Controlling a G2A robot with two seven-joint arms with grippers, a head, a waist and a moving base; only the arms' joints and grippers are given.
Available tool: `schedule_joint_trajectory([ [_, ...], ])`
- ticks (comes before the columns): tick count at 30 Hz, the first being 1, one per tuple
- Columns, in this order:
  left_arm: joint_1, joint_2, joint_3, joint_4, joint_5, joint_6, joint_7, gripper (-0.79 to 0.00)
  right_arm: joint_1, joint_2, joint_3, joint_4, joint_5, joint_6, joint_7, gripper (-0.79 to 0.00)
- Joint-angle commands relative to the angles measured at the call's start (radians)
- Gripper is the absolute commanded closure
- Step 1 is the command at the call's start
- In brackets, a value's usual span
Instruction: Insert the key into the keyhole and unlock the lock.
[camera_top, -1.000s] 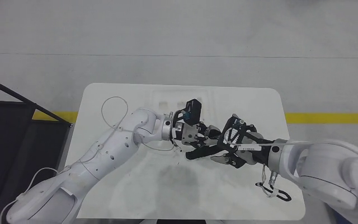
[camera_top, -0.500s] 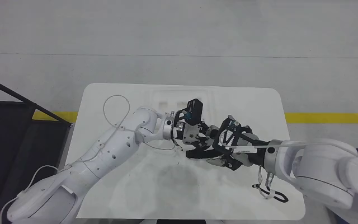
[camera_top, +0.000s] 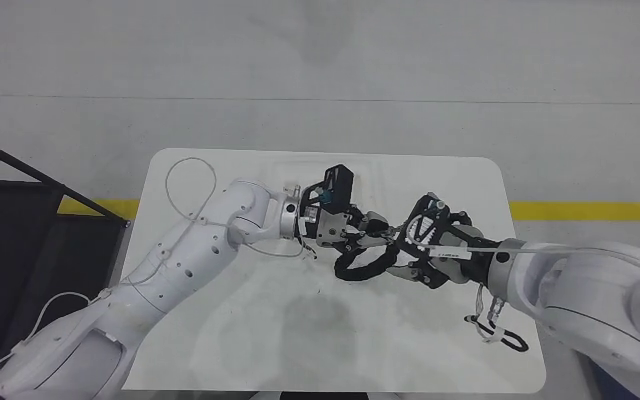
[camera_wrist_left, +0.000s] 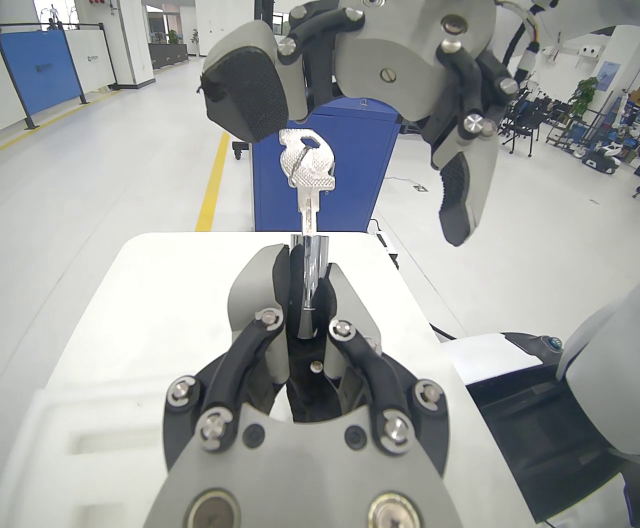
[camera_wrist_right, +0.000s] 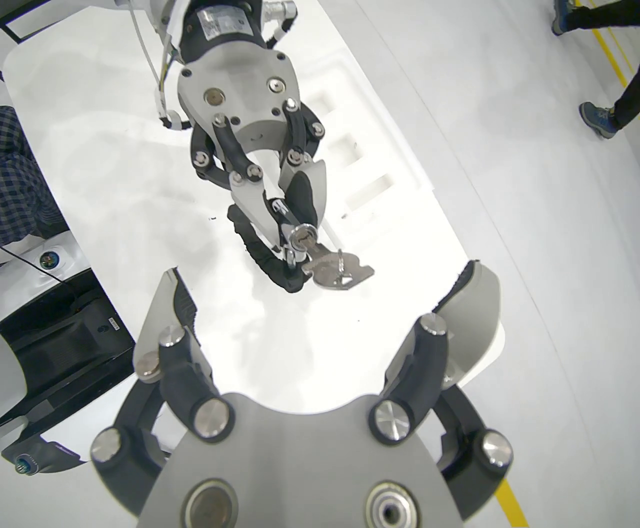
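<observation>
Nearest us, we see the left tool (camera_wrist_left: 303, 272) pinching the chrome lock (camera_wrist_left: 314, 255) above the white tabletop (camera_wrist_left: 160, 300), with the key (camera_wrist_left: 307, 167) seated in its end and pointing toward the right tool (camera_wrist_left: 352, 155), whose fingers (camera_wrist_left: 247, 107) stand spread wide around the key's head, not gripping it.

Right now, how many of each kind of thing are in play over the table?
key: 1
lock: 1
end effectors: 2, left end effector shut on lock, right end effector open
foam tray: 1
Total: 5
</observation>
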Motion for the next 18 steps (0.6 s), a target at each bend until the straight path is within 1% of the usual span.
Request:
schedule_joint_trajectory([
  [1,-0.006,0.012,0.002,-0.016,-0.014,0.0,-0.023,0.0,0.001,0.0,-0.001,0.0,0.0,0.0,0.0,-0.785],
  [6,-0.034,0.039,0.022,-0.051,-0.065,0.0,-0.092,0.0,-0.012,0.0,-0.003,0.0,-0.021,-0.014,-0.012,-0.785],
  [13,-0.088,0.074,0.07,-0.073,-0.162,0.0,-0.181,0.0,-0.034,0.0,0.002,0.0,-0.118,-0.152,-0.041,-0.785],
  [17,-0.12,0.091,0.095,-0.077,-0.214,0.0,-0.22,0.0,-0.045,-0.001,0.008,0.0,-0.176,-0.232,-0.092,-0.785],
  [18,-0.126,0.095,0.104,-0.08,-0.227,0.0,-0.231,0.0,-0.05,-0.001,0.01,0.0,-0.186,-0.243,-0.106,-0.594],
])
